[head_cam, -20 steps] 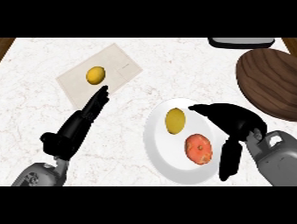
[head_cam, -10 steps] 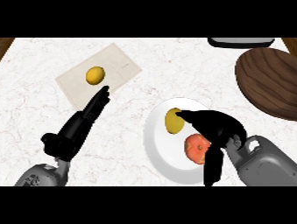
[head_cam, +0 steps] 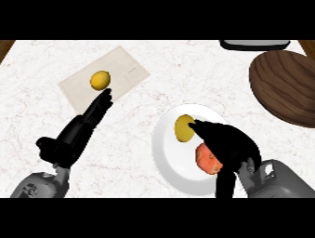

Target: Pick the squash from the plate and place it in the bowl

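- The right hand [head_cam: 225, 142] comes in from the near edge of the worktop [head_cam: 187, 65] and lies over the white plate [head_cam: 167, 160]. Its fingers are curved down and reach toward the yellow squash [head_cam: 184, 128], the tips at its right side; I cannot tell whether they touch it, and nothing is lifted, so the hand holds nothing.
- The squash lies on the far part of the plate. An orange-red vegetable [head_cam: 206, 158] lies just beside it on the near part, partly hidden under the hand.
- The left hand [head_cam: 84, 125] lies flat on the near-left part of the worktop, fingers straight, their tips at the near edge of a pale cutting board [head_cam: 119, 65].
- A yellow lemon-like fruit [head_cam: 100, 80] lies on that board, near the middle.
- The brown wooden bowl [head_cam: 290, 88] stands at the far-right edge, well apart from the plate; a dark object [head_cam: 252, 44] shows at the far edge.
- Judgement: this is the reach-and-grasp step. Next, the fingers must close round the squash alone, leave the orange-red vegetable alone, then lift and carry it far-right to the bowl.
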